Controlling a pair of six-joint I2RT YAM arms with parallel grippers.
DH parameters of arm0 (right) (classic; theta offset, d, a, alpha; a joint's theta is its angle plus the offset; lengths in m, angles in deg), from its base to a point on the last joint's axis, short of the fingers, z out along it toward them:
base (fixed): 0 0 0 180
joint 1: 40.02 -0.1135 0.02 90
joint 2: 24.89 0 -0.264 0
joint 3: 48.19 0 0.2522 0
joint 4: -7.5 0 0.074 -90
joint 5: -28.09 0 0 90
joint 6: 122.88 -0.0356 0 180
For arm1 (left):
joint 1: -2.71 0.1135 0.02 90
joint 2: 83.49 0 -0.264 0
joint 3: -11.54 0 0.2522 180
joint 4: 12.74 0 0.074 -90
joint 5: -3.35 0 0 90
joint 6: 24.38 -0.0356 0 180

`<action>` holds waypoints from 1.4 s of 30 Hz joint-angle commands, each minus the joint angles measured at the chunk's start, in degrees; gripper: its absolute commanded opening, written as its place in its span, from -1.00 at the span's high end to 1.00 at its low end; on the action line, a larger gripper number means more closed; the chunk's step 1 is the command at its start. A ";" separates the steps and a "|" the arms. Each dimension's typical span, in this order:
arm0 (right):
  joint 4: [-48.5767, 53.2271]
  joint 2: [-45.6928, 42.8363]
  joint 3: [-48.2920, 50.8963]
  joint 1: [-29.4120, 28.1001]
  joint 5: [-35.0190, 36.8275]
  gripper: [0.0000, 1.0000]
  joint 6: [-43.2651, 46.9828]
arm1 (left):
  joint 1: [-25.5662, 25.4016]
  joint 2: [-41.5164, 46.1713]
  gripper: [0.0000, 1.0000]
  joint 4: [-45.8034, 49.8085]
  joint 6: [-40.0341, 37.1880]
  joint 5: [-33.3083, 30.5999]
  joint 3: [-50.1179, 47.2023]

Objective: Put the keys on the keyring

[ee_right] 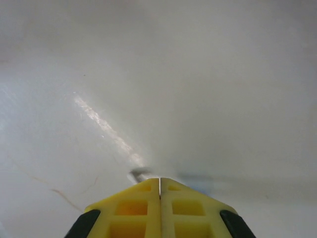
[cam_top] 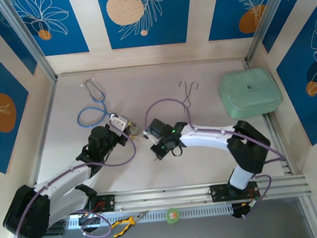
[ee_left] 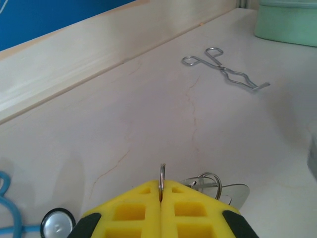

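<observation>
My left gripper (ee_left: 161, 191) is shut on a thin silver ring of the keyring (ee_left: 161, 174), which stands edge-on between the yellow fingertips. Just right of the fingers, a second ring and a shiny flat metal piece (ee_left: 225, 192) hang off it. From above, the left gripper (cam_top: 129, 127) holds this bunch (cam_top: 134, 132) over the table's middle. My right gripper (cam_top: 155, 151) sits close to its right, pointing down at the table. In the right wrist view its jaws (ee_right: 160, 182) are shut. A blurred grey metal bit (ee_right: 138, 175) and a bluish smudge (ee_right: 199, 186), perhaps a key, lie just past the tips. Whether it is pinched I cannot tell.
Metal forceps (cam_top: 188, 95) lie at the back centre, also in the left wrist view (ee_left: 224, 70). A blue-tubed stethoscope (cam_top: 95, 101) lies back left, its bell (ee_left: 57, 224) near my left fingers. A mint-green case (cam_top: 250, 92) sits back right. Walls enclose three sides.
</observation>
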 commanded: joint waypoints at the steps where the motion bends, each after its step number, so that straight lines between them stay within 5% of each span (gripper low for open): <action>1: 2.57 -2.08 2.82 4.48 -9.58 1.00 -6.78 | 0.01 0.07 1.00 -1.85 -0.71 5.39 2.23; 13: 10.14 1.59 1.51 14.04 -10.81 1.00 -12.31 | -0.63 -1.39 1.00 -0.50 -0.68 11.50 2.84; 19: 12.29 3.67 0.95 14.86 -11.72 1.00 -11.90 | -0.97 -2.45 1.00 -0.38 -1.15 12.51 3.40; 26: 13.81 2.73 0.48 15.20 -12.79 0.70 -11.10 | -1.07 -3.43 1.00 -1.03 -1.55 13.07 3.67; 33: 15.91 4.00 -0.89 15.61 -13.52 0.61 -9.38 | -1.17 -3.29 1.00 -1.06 -1.86 13.10 3.45; 42: 23.31 1.16 -3.44 14.89 -6.99 0.50 -5.12 | -1.11 -2.39 1.00 -0.10 -2.61 13.33 3.34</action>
